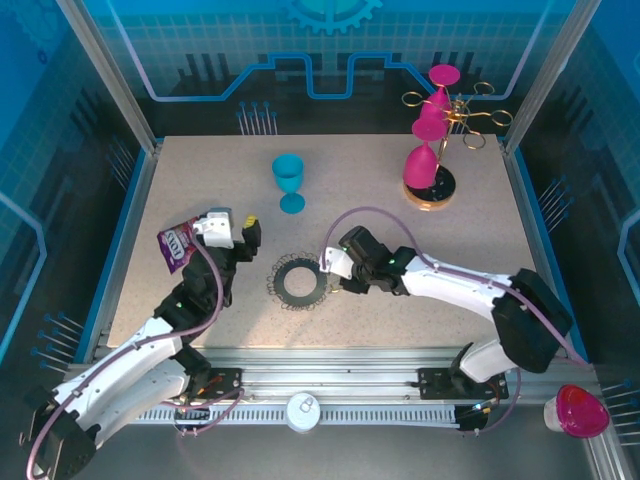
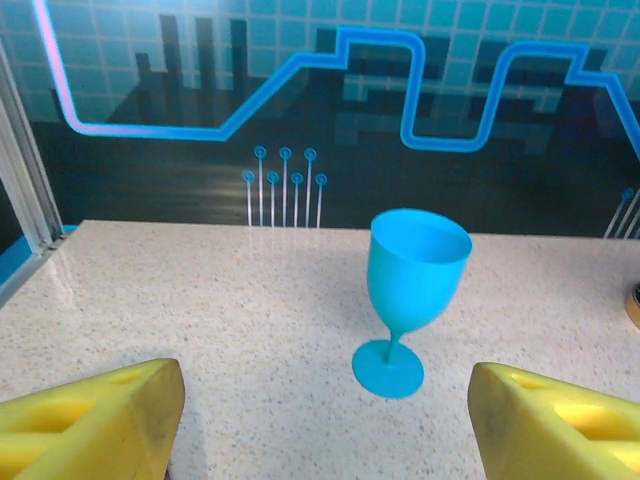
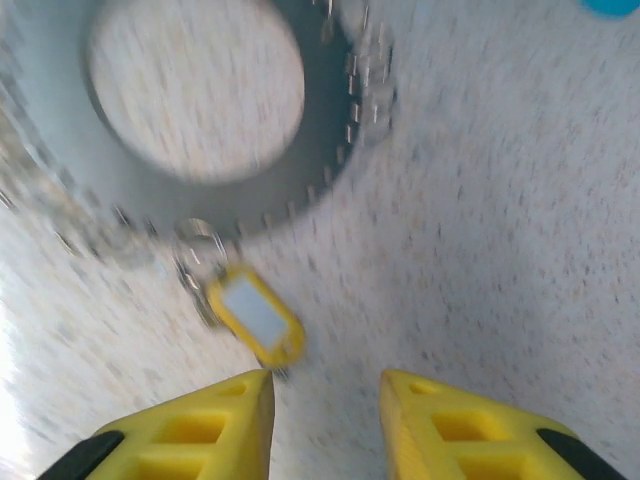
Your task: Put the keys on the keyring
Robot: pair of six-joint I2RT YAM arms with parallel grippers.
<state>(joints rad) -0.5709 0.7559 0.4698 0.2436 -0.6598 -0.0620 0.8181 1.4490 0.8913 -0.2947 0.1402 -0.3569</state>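
Observation:
The keyring [image 1: 297, 281] is a dark grey flat loop with a frilly edge, lying at mid-table; its band [image 3: 325, 110] is blurred in the right wrist view. The keys [image 3: 255, 315] are a yellow tag with a pale label and a small metal ring. They lie on the table at the keyring's outer edge, just ahead of my right gripper's left fingertip. My right gripper [image 3: 325, 385] [image 1: 328, 268] is low beside the keyring's right side, open, with nothing between its fingers. My left gripper [image 1: 232, 232] [image 2: 325, 420] is open and empty, left of the keyring.
A blue goblet [image 1: 289, 180] [image 2: 415, 290] stands upright behind the keyring. A gold rack with pink goblets [image 1: 432, 150] is at the back right. A purple packet [image 1: 176, 243] lies beside the left gripper. A pink cup [image 1: 580, 410] sits off the table, near right.

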